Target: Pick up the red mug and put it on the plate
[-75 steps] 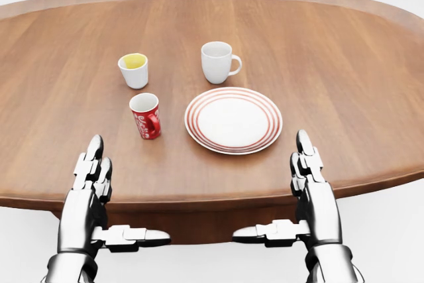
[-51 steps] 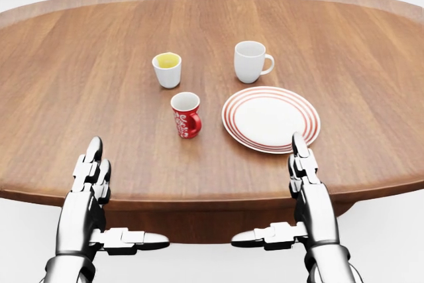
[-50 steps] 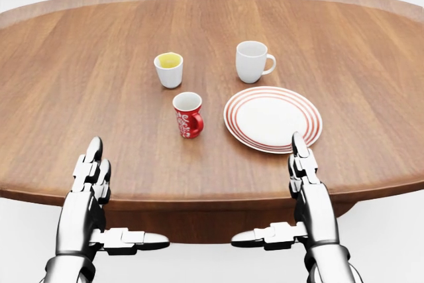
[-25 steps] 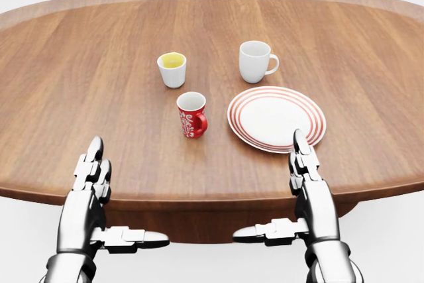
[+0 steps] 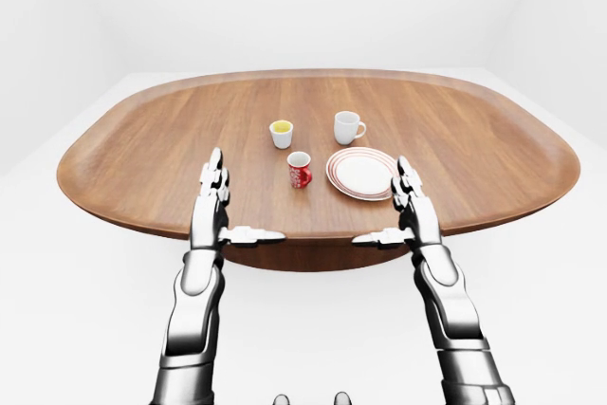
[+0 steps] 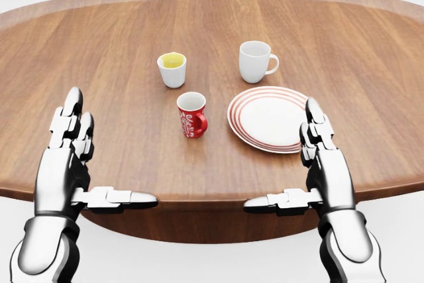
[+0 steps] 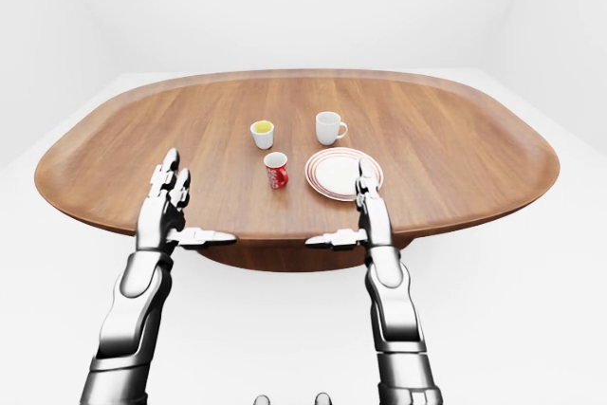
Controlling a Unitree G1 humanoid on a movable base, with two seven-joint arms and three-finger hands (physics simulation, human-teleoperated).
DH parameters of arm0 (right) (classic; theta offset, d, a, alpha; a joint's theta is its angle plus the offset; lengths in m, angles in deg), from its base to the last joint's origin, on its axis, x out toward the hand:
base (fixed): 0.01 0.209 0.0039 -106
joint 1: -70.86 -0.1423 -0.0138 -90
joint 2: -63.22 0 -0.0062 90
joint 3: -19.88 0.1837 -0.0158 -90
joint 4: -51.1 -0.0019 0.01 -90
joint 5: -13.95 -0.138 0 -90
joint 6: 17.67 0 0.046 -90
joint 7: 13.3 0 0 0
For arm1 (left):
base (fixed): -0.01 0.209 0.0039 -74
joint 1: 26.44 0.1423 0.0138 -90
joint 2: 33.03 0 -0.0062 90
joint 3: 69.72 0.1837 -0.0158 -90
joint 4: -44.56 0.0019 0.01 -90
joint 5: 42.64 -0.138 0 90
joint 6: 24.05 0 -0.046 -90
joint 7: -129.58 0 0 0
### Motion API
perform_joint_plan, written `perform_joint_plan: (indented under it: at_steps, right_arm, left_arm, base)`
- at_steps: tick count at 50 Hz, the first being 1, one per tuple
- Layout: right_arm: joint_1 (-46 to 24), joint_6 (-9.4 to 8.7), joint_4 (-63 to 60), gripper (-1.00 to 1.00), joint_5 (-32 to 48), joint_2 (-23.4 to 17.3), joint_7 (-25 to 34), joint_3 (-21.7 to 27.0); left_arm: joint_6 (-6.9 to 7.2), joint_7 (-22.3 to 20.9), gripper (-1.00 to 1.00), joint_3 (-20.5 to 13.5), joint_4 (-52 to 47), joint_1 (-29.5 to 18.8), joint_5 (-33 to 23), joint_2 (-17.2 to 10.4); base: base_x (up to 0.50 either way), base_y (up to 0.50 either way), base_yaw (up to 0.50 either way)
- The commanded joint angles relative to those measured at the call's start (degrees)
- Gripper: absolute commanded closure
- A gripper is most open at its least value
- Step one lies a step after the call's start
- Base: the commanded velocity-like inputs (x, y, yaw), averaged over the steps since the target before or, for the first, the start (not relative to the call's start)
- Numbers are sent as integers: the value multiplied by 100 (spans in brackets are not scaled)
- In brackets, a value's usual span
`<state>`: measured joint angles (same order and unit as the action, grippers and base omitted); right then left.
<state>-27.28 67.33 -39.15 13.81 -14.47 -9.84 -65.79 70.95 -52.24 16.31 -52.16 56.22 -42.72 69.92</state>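
I see the small red ceramic mug (image 6: 192, 115) upright on the oval wooden surface (image 6: 99, 44), at nine o'clock of the red-ringed white plate (image 6: 268, 118), just beside it. My left hand (image 6: 66, 164) and right hand (image 6: 324, 170) hover with fingers (image 6: 69, 107) spread, holding nothing.

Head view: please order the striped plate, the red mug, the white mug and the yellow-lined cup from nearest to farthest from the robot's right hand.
From the right hand:
1. Striped plate, just above the fingertips, which overlap its rim in this view.
2. Red mug, left of the plate.
3. White mug, above the plate.
4. Yellow-lined cup, upper left, farthest.
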Motion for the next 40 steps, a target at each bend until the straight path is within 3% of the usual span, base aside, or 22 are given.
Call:
perform_joint_plan:
  at_steps: [1, 16, 40]
  right_arm:
    - [-144, 0, -307, -100, -50, -102, 145, 114]
    - [-187, 0, -412, -100, 47, -107, 163, 113]
    - [-256, 0, -458, -100, 236, -81, 159, 37]
  left_arm:
    - [0, 7, -100, -98, -432, -238, -13, -87]
    - [0, 2, -100, -107, -454, -298, -54, -102]
    - [0, -27, -100, -84, -572, -284, -109, -91]
  base:
    - [0, 0, 0]
    - [4, 0, 0]
    - [29, 0, 0]
